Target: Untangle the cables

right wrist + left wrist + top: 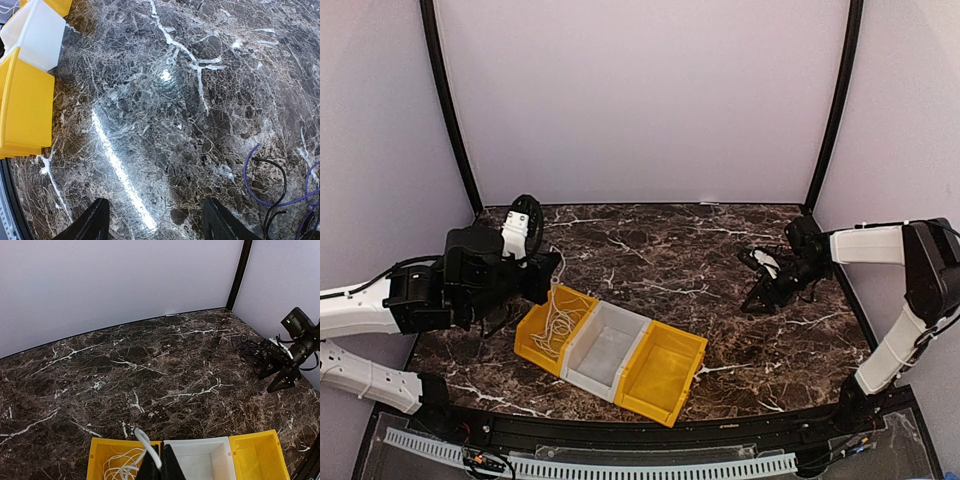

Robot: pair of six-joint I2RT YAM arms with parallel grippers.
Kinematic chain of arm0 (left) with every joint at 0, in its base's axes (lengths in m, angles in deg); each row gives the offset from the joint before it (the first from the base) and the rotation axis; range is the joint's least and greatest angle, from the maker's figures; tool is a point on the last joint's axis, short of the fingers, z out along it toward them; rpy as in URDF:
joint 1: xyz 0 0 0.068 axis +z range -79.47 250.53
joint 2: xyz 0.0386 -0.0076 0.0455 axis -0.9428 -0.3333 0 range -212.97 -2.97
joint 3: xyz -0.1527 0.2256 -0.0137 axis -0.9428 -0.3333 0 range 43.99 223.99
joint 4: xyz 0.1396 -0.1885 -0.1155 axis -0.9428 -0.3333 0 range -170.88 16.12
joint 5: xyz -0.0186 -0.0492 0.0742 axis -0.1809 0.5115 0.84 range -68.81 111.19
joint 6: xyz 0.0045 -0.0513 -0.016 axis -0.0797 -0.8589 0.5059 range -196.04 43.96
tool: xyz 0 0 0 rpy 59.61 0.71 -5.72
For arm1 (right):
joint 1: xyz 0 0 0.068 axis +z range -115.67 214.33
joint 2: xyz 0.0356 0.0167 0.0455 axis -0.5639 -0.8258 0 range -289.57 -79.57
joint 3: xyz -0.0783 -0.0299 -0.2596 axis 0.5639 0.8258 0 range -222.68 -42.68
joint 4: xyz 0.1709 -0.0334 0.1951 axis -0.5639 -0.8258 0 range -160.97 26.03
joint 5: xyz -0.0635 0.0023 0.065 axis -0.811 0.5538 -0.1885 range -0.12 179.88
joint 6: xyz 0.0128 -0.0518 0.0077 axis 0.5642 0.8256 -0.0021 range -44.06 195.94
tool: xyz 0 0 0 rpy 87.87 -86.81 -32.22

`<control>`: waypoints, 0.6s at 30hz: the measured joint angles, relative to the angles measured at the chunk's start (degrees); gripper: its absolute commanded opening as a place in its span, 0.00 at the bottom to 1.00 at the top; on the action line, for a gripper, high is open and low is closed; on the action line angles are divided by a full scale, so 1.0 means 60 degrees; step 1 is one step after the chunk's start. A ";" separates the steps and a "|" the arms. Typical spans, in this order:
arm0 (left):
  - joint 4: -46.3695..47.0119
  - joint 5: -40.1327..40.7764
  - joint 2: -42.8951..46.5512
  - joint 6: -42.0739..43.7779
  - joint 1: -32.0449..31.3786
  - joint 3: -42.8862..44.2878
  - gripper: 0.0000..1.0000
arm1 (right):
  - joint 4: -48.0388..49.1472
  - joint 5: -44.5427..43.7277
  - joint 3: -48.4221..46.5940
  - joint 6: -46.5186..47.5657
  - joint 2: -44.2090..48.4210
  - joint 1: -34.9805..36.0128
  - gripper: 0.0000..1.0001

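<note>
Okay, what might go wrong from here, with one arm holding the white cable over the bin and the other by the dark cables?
1. The left gripper is shut on the white cable, whose loops lie in the left yellow bin; pulling may snag the rim or drag the bin.
2. The right gripper hangs open over bare marble, the black and purple cables off to one side; closing here would probably miss them.

1. The left hand is cut off by the lower edge of its own view; only its closed tips show, pinching a thin white looping cable.
2. Right of the right hand, thin black and purple cords run out of frame.
3. From above, those cords beneath that hand are too small to tell apart.
</note>
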 measured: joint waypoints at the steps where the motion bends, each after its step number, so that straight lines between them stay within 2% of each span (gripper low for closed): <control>1: 0.0135 -0.0044 0.0000 -0.0109 0.0000 -0.0131 0.00 | 0.0000 0.0000 0.0000 0.0000 -0.0004 0.0000 0.65; 7: 0.0317 0.0127 -0.0066 -0.0601 0.0000 -0.0441 0.00 | -0.0015 0.0004 0.0000 0.0033 -0.0015 0.0000 0.66; 12: -0.0357 0.0637 -0.0521 -0.1249 0.0055 -0.0448 0.00 | -0.0026 0.0004 0.0000 0.0036 -0.0066 0.0000 0.66; 18: -0.0736 0.0229 -0.1432 -0.1993 0.0251 -0.0809 0.00 | -0.0033 0.0044 0.0000 0.0044 -0.0076 0.0000 0.66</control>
